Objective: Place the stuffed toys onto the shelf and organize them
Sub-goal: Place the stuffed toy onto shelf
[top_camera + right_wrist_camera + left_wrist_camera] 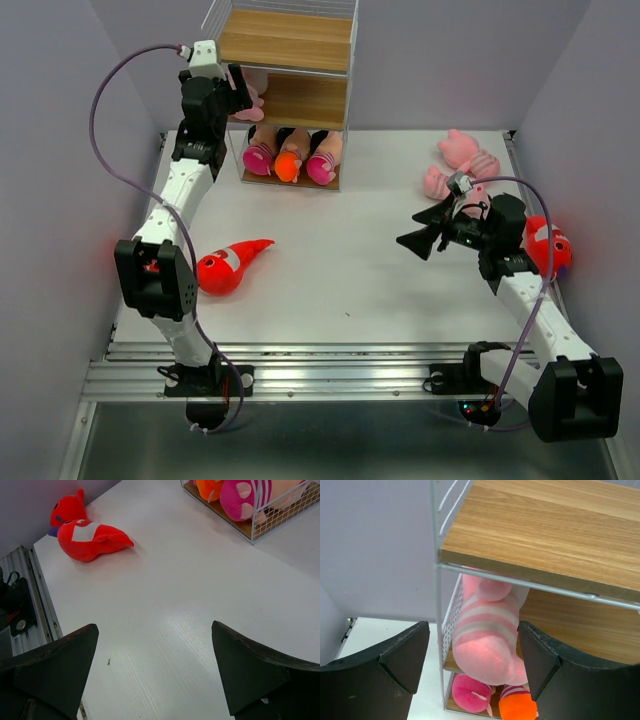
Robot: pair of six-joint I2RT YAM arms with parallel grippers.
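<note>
The shelf (285, 40) stands at the back centre, shown close up in the left wrist view (545, 530). A pink striped-leg toy (485, 635) lies on its middle board (250, 98), its end hanging over the edge. My left gripper (472, 636) is open around that end, one finger outside the wire frame (240, 92). Three dolls (290, 160) fill the bottom tier, feet outward (470, 694). A red shark (228, 268) lies on the table at the left (90, 540). My right gripper (418, 228) hangs open and empty over bare table (154, 629).
A second red shark (67, 509) lies behind the left arm. Two pink animals (462, 150) (440, 183) lie at the back right. Another red shark (548, 248) sits against the right arm. Grey walls close in both sides, and a metal rail (330, 365) runs along the near edge.
</note>
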